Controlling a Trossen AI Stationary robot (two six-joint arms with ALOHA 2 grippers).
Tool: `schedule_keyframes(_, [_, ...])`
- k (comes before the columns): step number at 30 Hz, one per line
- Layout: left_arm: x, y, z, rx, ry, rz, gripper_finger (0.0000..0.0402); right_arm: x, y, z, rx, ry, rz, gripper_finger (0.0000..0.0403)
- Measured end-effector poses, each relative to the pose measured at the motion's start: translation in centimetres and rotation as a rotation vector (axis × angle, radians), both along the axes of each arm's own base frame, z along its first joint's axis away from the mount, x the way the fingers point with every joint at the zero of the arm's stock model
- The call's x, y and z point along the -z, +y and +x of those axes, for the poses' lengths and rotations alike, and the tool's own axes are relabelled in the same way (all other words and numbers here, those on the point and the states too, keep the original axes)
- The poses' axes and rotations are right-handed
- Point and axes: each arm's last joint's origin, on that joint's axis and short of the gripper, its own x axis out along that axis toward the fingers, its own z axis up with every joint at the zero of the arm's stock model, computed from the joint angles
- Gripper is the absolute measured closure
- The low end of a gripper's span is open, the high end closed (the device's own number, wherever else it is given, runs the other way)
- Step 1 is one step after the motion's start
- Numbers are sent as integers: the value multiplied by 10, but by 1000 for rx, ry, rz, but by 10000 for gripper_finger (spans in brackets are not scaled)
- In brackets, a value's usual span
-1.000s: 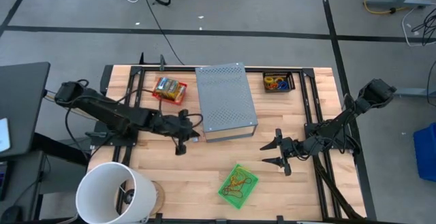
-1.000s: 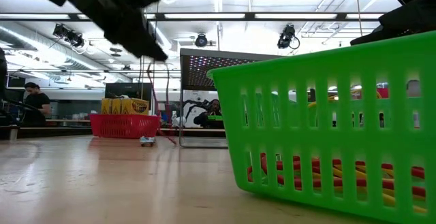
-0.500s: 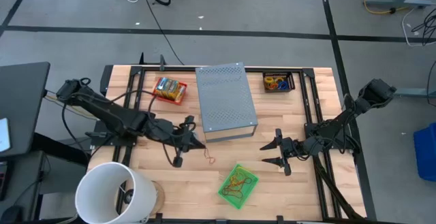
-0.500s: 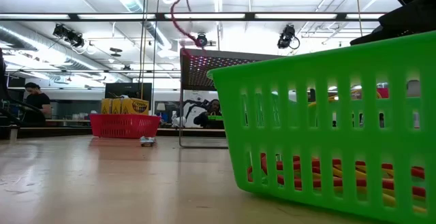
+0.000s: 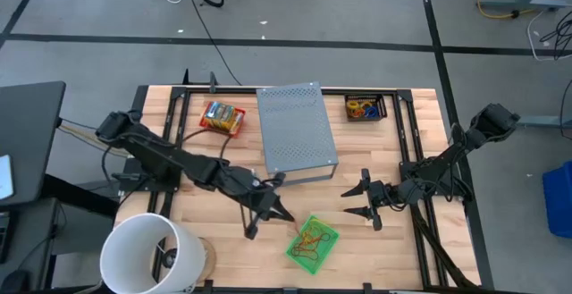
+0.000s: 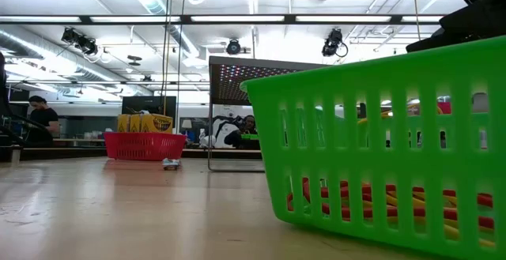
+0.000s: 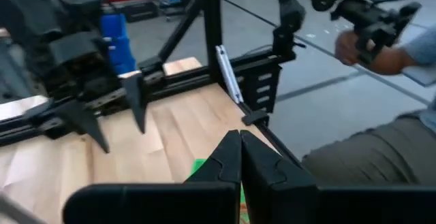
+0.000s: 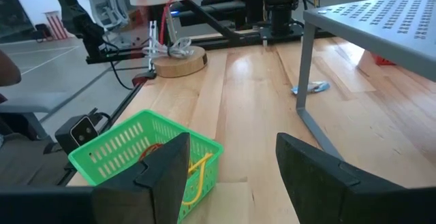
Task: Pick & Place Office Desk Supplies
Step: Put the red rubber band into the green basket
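The left end effector, fingers pressed together, hangs just beside the green basket of rubber bands, at the side toward the grey perforated box. It may carry a thin band, too fine to confirm. The right end effector, fingers apart and empty, waits near the basket's other side

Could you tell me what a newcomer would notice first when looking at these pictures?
Most likely the bright green basket of coloured rubber bands at the table's near edge, with the left gripper, shut, just beside its left corner. Next comes the large grey perforated metal box in the middle of the table. The big white bucket stands at the near left corner, and the right gripper waits open to the basket's right.
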Motion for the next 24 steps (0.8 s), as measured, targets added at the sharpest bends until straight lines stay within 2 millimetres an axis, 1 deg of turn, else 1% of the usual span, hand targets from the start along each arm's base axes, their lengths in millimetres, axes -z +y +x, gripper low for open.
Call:
schedule_keyframes(3, [-3, -7, 14, 47, -8, -3, 401, 0, 0, 0, 0, 2, -1, 177])
schedule_keyframes(7, [0, -15, 31, 105, -2, -11, 401, 1, 0, 0, 0, 5, -4, 177])
schedule_keyframes(13, [26, -27, 58, 162, 47, -30, 401, 1, 0, 0, 0, 13, -10, 177])
schedule_keyframes(16, [37, -29, 68, 161, 81, -41, 401, 2, 0, 0, 0, 15, -11, 177])
schedule_keyframes(18, [44, -28, 74, 154, 91, -40, 402, 2, 0, 0, 0, 16, -10, 177])
schedule_keyframes(24, [65, -24, 85, 147, 151, -58, 402, 2, 0, 0, 0, 17, -10, 177])
